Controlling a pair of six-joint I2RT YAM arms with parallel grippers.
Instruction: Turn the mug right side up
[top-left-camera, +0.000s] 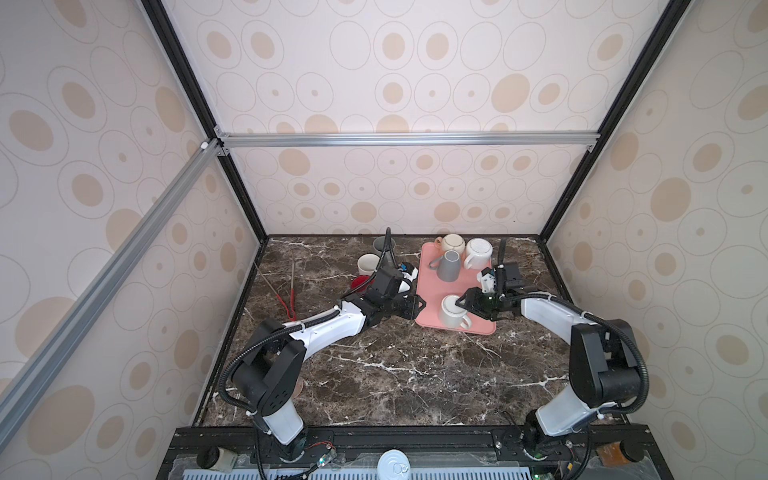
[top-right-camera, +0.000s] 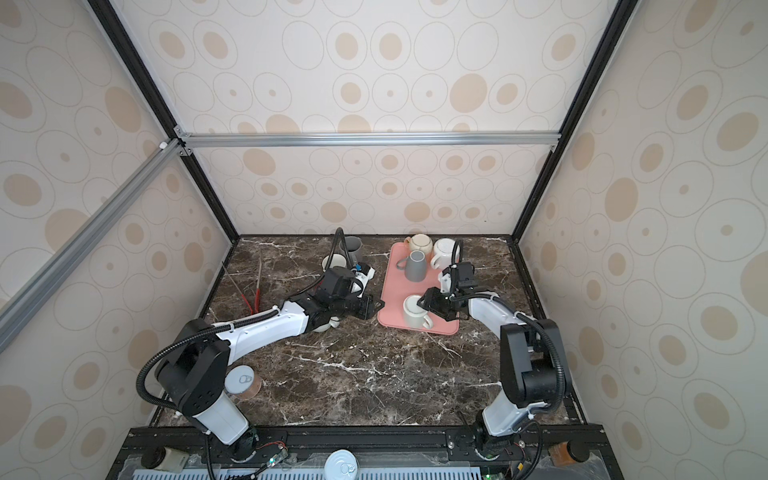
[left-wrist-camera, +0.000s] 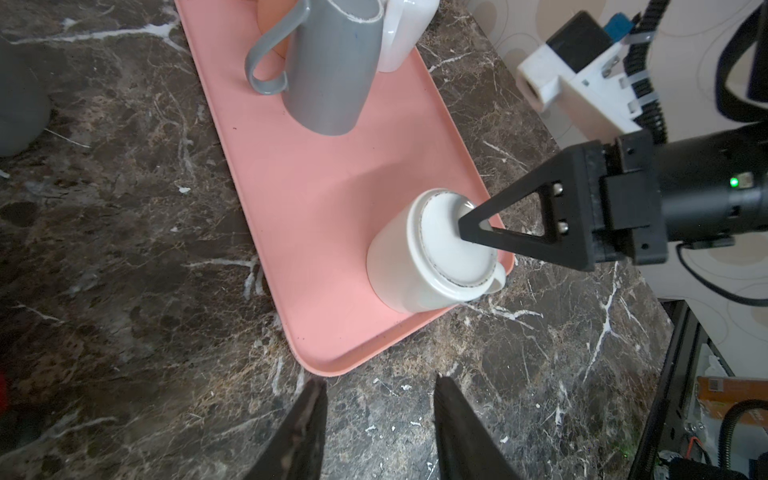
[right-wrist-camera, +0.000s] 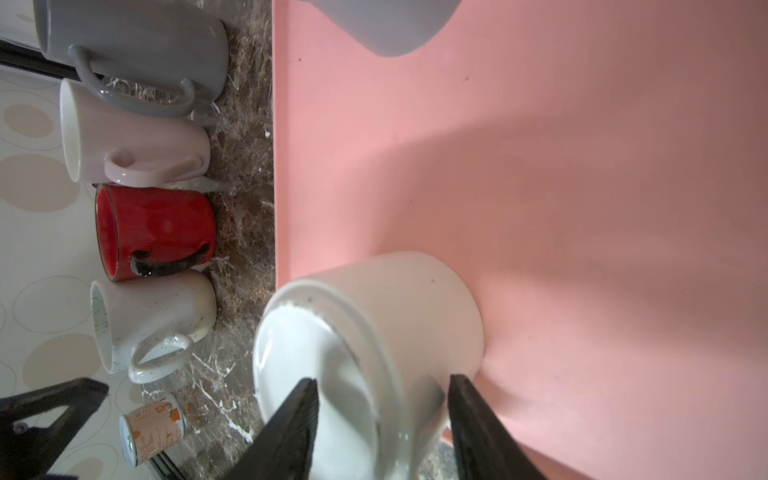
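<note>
A white mug (top-left-camera: 453, 311) (top-right-camera: 415, 312) stands upside down, base up, at the near end of the pink tray (top-left-camera: 428, 286) (top-right-camera: 390, 291). My right gripper (top-left-camera: 463, 303) (top-right-camera: 424, 303) reaches it from the right, on its handle side. In the right wrist view the gripper (right-wrist-camera: 382, 378) is open: one finger lies over the mug's (right-wrist-camera: 395, 316) base, the other beside its wall near the tray (right-wrist-camera: 582, 208), with gaps showing. My left gripper (top-left-camera: 417, 307) (left-wrist-camera: 380, 380) is open and empty over the table, just off the tray's (left-wrist-camera: 332, 187) near left corner. The mug (left-wrist-camera: 432, 257) is whole in the left wrist view.
An upside-down grey mug (top-left-camera: 448, 266), a cream mug (top-left-camera: 452, 242) and a white mug (top-left-camera: 478, 252) fill the tray's far end. Left of the tray stand a grey mug (right-wrist-camera: 137, 45), a pale mug (right-wrist-camera: 133, 145), a red mug (right-wrist-camera: 153, 228) and a speckled mug (right-wrist-camera: 153, 320). Red-handled sticks (top-left-camera: 291, 291) lie far left.
</note>
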